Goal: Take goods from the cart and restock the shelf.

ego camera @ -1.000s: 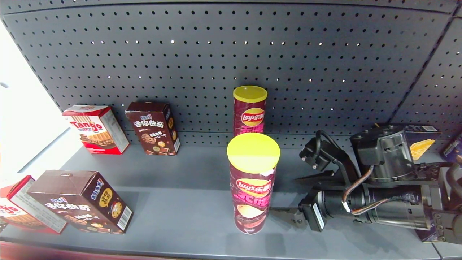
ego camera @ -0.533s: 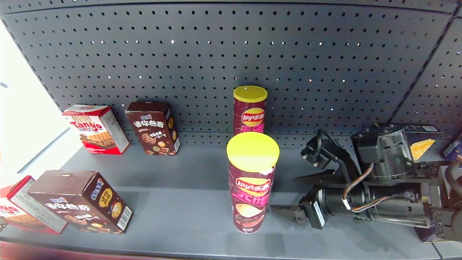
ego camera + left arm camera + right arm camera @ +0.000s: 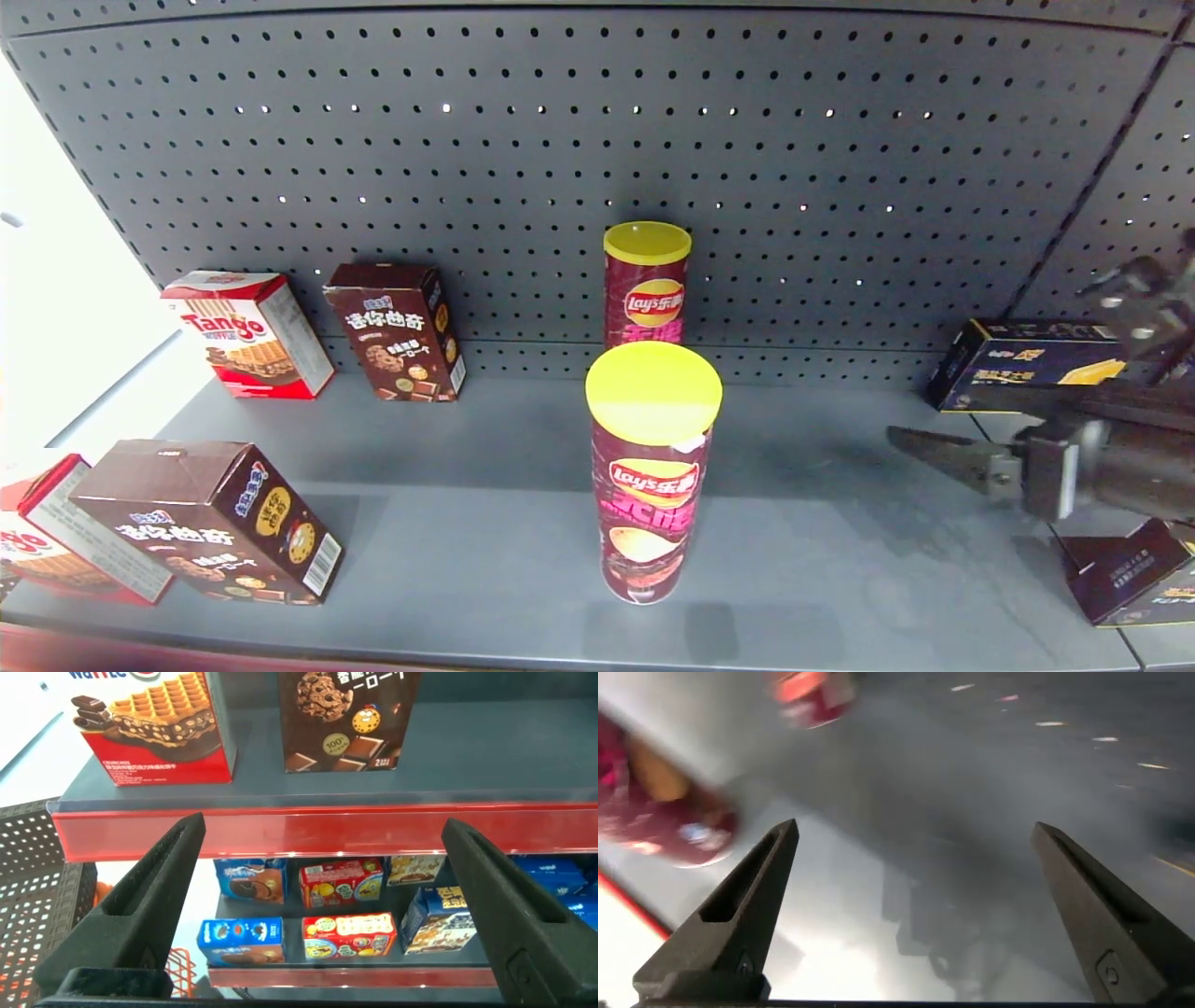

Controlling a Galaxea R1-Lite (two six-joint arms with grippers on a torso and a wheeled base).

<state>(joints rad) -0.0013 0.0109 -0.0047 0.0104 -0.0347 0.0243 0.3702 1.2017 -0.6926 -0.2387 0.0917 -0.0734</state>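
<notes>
Chips can [image 3: 652,471] upright near shelf [image 3: 448,467] front edge, mid-length | right gripper [image 3: 915,831] spread, empty, toward shelf's right end | left gripper [image 3: 322,823] spread, empty, facing front edge

shelf [image 3: 467,448] with chip cans [image 3: 651,485], snack boxes [image 3: 210,518]

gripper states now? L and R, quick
Left gripper: open, jaws wide, holding nothing.
Right gripper: open, holding nothing, clear of the front chip can.

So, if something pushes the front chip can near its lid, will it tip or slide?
Probably tips: the front chip can stands tall on a narrow base. Once down, its round body would likely roll on the flat shelf.
</notes>
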